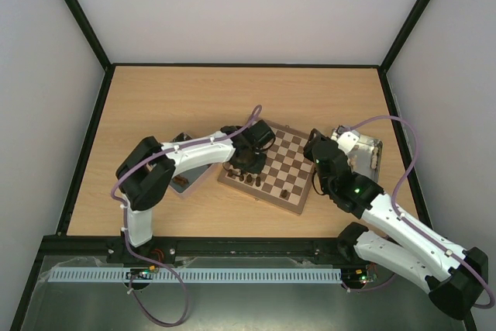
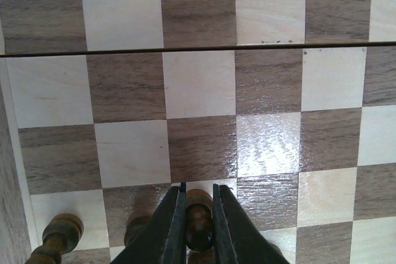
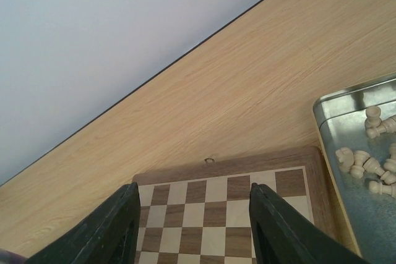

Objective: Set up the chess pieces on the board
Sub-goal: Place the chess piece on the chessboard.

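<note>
**Board** (image 1: 279, 162): dark brown and cream checks with a brown wood rim. Flat on the tabletop (image 1: 194, 98), set at an angle between the two arms. Fold seam across the squares in the left wrist view.

**Dark chess pieces** (image 1: 246, 179): short row along the board's near-left edge. One more near the near edge, apart from the row. In the left wrist view, two upright just left of the fingers, each on its own square.

**Left end effector** (image 2: 198, 191): over the near-left edge of the board. Fingers (image 2: 170, 224) closed on a dark chessman (image 2: 199, 217), gripped at its upper part. Lifted or standing on its square: cannot tell.

**Right end effector** (image 3: 193, 188): at the right-hand side of the board, angled toward the far edge. Fingers (image 3: 272, 227) wide apart with nothing between them. Board squares and rim visible through the gap.

**Metal tray** (image 3: 349, 129): on the tabletop just beside the right rim of the board.

**Cream pieces** (image 3: 365, 166): loose inside the metal tray, clustered toward one side, several lying down.

**Grey tray** (image 1: 195, 178): left of the board, partly under the left arm. Small dark brown items inside, too small to identify.
</note>
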Tool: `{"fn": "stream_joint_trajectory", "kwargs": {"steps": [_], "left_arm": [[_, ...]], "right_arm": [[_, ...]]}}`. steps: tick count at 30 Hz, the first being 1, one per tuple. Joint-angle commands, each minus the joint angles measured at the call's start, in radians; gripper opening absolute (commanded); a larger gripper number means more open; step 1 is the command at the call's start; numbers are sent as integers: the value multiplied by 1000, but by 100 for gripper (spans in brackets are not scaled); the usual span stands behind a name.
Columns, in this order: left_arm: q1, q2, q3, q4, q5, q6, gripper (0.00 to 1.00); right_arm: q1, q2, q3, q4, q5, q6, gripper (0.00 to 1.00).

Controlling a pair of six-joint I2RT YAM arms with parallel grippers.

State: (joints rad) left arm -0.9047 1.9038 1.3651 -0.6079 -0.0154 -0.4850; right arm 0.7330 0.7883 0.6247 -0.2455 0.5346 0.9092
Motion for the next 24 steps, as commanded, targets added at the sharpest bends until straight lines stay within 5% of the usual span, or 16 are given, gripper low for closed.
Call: {"fn": "stream_joint_trajectory", "kwargs": {"steps": [1, 24], "left_arm": [[-6, 22, 42, -40, 2, 18, 9], [-5, 52, 52, -71, 37, 63, 13]], "right_arm": [[-2, 7, -9, -5, 27, 17, 47], [-3, 16, -11, 8, 16, 15, 48]]}}
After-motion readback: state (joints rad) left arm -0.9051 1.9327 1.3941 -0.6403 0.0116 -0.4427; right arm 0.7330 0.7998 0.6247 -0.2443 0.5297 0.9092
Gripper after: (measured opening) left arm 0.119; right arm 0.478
